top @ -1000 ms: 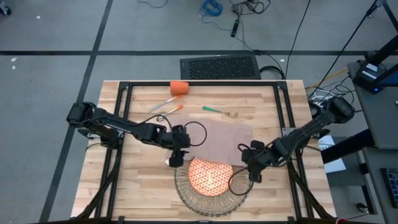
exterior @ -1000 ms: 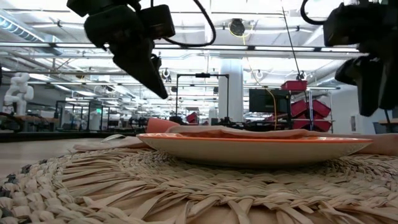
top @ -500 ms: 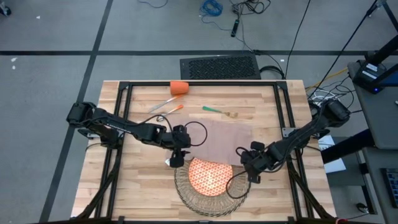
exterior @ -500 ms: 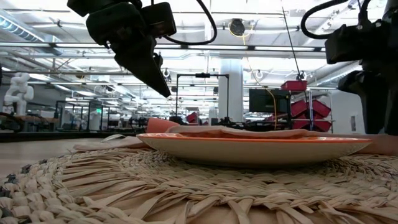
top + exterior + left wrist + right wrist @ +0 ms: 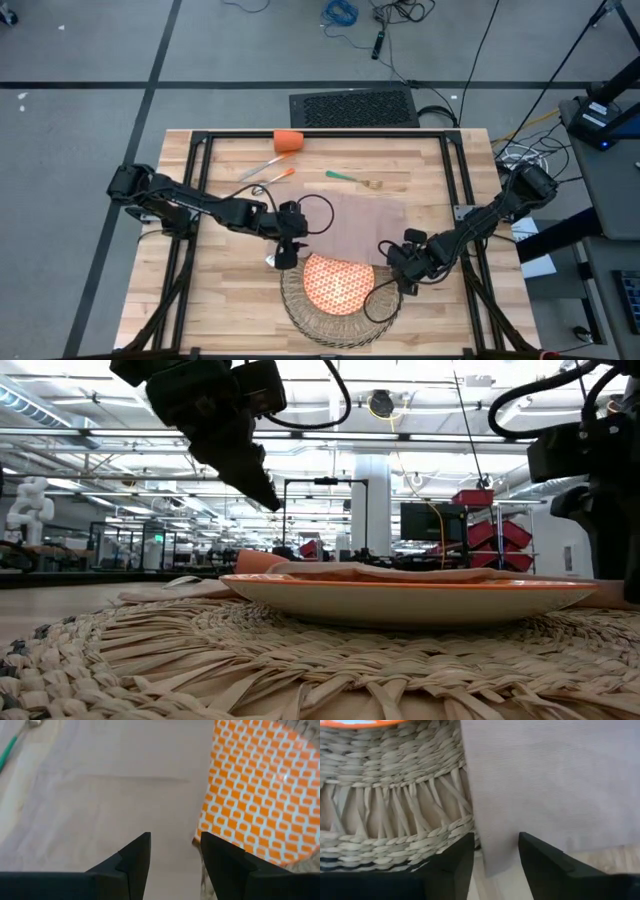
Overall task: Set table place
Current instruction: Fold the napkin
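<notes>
While both claws hover part-open, empty: left gripper at plate's ten o'clock, right gripper three o'clock over napkin corner; tugging napkin risks dragging plate.

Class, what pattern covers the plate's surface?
An orange-and-white lattice on the plate, clearest in the left wrist view.

Orange lattice-patterned plate, pale woven placemat, beige napkin, green-handled fork, orange cup

No readable text anywhere right now: no labels, brands, numbers or signs on the plate, the napkin, the surface or the room behind it.
</notes>
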You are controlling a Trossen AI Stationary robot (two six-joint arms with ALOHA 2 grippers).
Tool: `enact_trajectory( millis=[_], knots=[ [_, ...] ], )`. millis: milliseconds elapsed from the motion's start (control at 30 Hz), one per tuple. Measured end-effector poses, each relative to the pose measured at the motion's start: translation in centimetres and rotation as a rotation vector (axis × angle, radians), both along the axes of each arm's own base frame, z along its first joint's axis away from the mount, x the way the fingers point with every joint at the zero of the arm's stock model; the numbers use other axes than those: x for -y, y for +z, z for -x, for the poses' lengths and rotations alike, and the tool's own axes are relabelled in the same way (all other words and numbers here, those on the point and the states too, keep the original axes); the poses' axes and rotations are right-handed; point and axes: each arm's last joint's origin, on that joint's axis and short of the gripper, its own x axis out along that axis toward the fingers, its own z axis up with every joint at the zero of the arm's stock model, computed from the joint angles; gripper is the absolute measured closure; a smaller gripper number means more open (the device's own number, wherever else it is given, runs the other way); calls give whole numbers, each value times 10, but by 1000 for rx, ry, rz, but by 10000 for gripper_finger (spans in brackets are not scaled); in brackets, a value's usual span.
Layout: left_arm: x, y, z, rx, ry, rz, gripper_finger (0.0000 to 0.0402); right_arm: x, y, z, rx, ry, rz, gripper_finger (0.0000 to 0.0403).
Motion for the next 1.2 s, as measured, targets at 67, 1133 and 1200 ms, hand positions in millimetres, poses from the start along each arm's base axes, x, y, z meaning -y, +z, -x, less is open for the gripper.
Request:
enact_trajectory(
  millis=[67,1133,1200],
  knots=[
    [0,1,-2,21,0,3,242,0,0,0,2,-2,4,277],
    [10,20,-22,317,-122,34,242,-4,33,-24,249,96,89,403],
    [11,16,-29,306,-131,38,242,-3,39,-28,265,107,102,403]
  ],
)
